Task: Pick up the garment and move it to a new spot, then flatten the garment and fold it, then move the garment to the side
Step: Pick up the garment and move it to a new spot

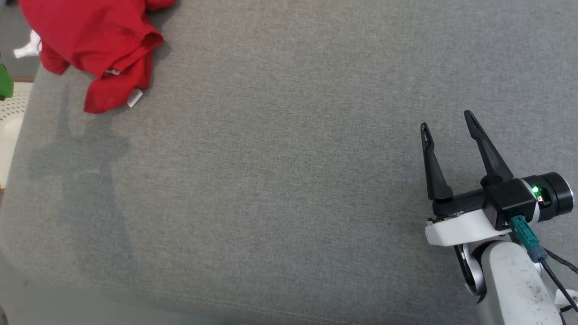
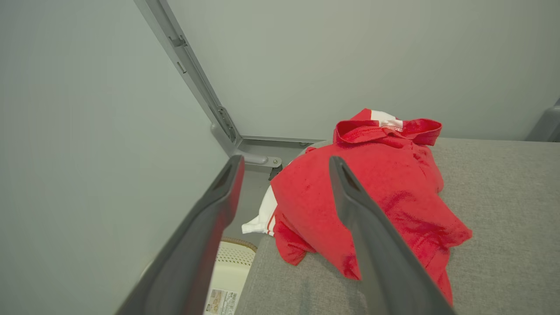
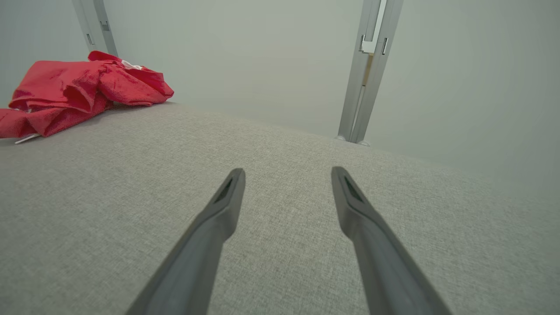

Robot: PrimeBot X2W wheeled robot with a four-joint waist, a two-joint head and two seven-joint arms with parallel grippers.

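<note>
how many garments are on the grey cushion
1: a crumpled red garment at the far left corner of the grey cushion. Another could be hidden under it.

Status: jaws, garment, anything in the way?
Left gripper jaws open, empty, aimed at red garment. Right gripper jaws open, empty, over grey surface. Garment crumpled at surface's far-left corner, untouched. Nothing blocking.

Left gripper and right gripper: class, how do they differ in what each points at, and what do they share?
The left gripper aims at the crumpled red garment, close beyond its fingertips; the right gripper aims across bare grey surface, the garment far to its left. The left gripper faces the surface's corner; the right gripper faces a long stretch of it. Both are open and hold nothing.
</note>
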